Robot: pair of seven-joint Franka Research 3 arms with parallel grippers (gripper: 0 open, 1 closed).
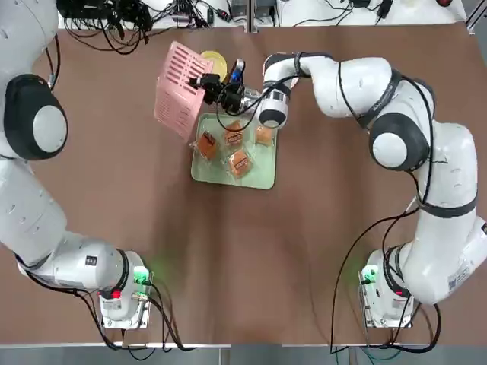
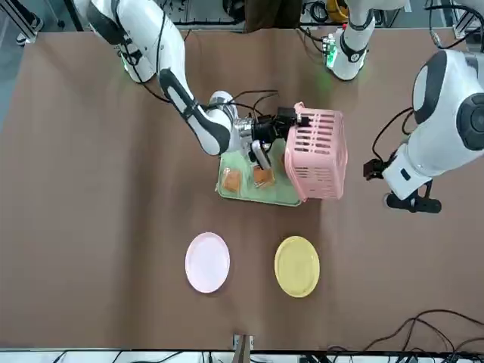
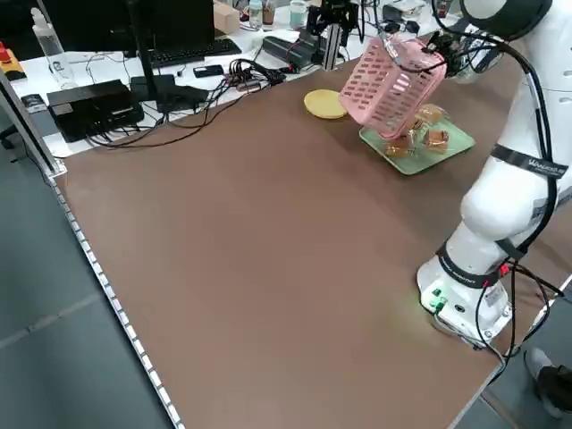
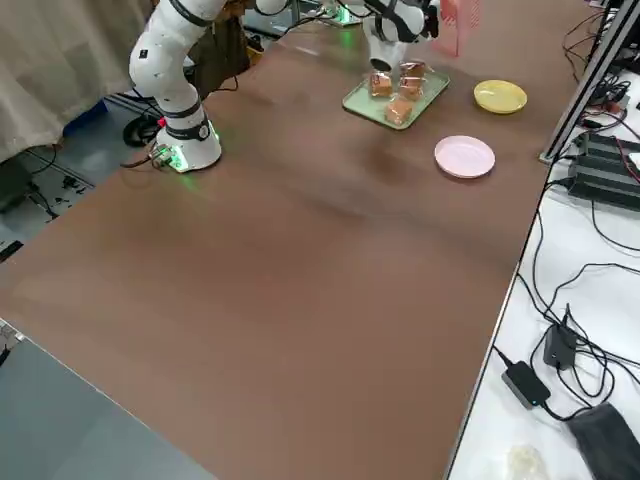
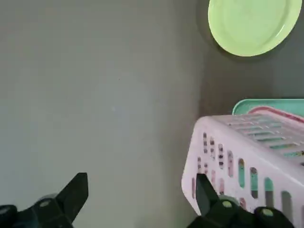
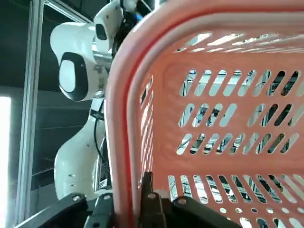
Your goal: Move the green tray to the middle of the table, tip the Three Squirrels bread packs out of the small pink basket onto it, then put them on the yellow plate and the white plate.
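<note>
Presently right end effector [image 1: 215, 85] clamps the thick rim of the light, stiff pink slotted plastic basket [image 1: 178, 90], tipped; rim grip seems best.

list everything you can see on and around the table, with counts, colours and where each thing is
tray: 1, pale green, middle of the table toward the far side
bread packs: 4, clear with golden-brown bread, lying on the tray
basket: 1, pink, tipped on its side above the tray's left edge
yellow plate: 1, far side, beyond the tray
white plate: 1, far side, beside the yellow plate
cables: several, black, past the far edge
right end effector: shut on the basket's rim
left end effector: open, hanging left of the basket
</note>
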